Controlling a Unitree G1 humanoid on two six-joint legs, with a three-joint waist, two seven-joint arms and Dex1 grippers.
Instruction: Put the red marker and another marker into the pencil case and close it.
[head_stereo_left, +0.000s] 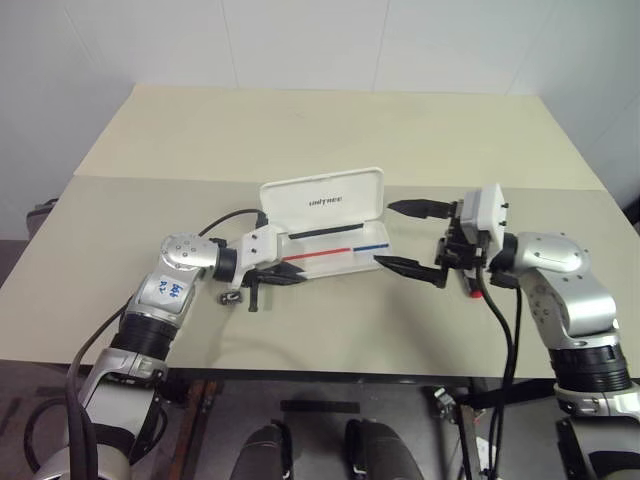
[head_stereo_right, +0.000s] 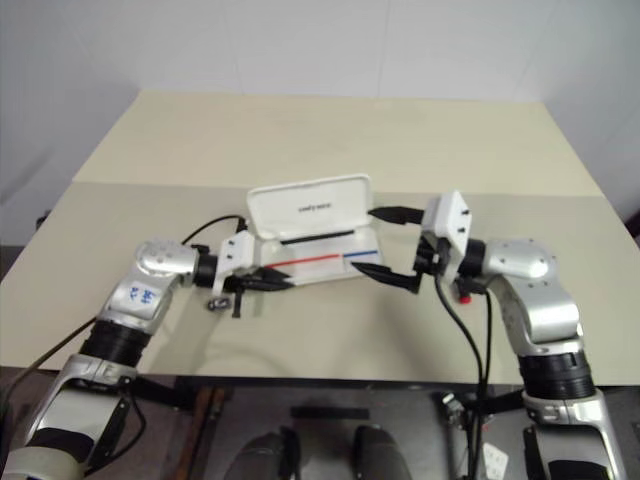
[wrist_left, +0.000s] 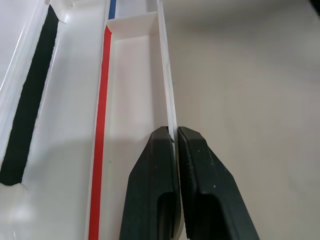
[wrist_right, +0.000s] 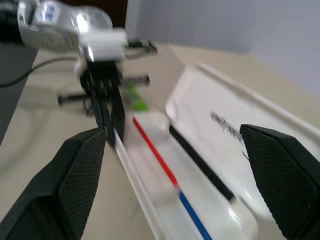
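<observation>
The left gripper's jaws are pinched shut on the thin front wall of the pencil case, at the tray's left end; the left wrist view shows the wall's edge caught between the two black pads, with the red line and then the blue line running away along the tray floor. The right gripper's jaws stand wide open, level, just off the case's right end, one finger near the raised lid and one near the tray's front corner; they hold nothing. The case lies open on the surface, lid tilted back, and its tray looks empty.

Risks, as I judge them: the pinch is on a narrow plastic lip, so a pull could slide or tip the light case, or the wall could slip out; the open right jaws sit close enough to knock the lid.

The right wrist view shows a light green marker lying on the surface just behind the left gripper, which the head views hide; a small red object, perhaps the red marker, peeks out under the right wrist in the head views; I cannot confirm it.
</observation>
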